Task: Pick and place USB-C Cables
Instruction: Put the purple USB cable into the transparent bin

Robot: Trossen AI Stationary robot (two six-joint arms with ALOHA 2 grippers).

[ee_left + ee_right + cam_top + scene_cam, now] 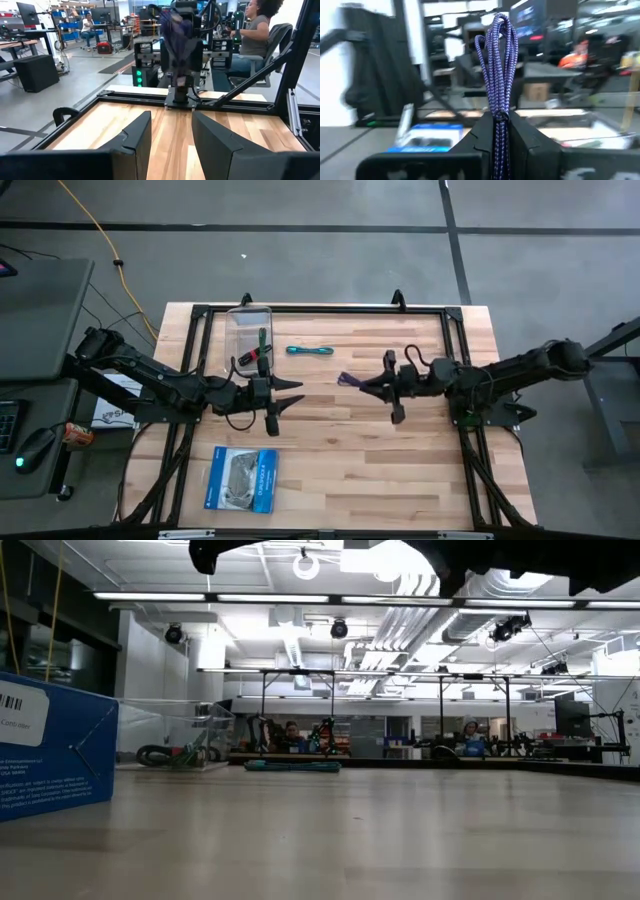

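My right gripper (366,384) is shut on the purple cable bundle (350,380) above the table's middle. The bundle also shows in the left wrist view (176,35). My left gripper (295,393) is open and empty, facing the right gripper from the left, a short way off. The teal-blue cable (310,351) lies flat on the table farther back, and shows in the low view (293,766). The green cable and a red-black one lie in a clear container (240,320) at the far left. My right gripper pinches the purple bundle between its two fingers at one end (499,120), several strands together. The fingers lie level and point toward the table's left, along the bundle. The looped end (497,45) sticks out past the fingertips, lifted clear of the table.
A blue-and-white flat packet (240,480) lies near the front left and fills the left of the low view (50,750). A black frame (330,308) runs along the table's far edge and sides. People sit at desks in the room behind.
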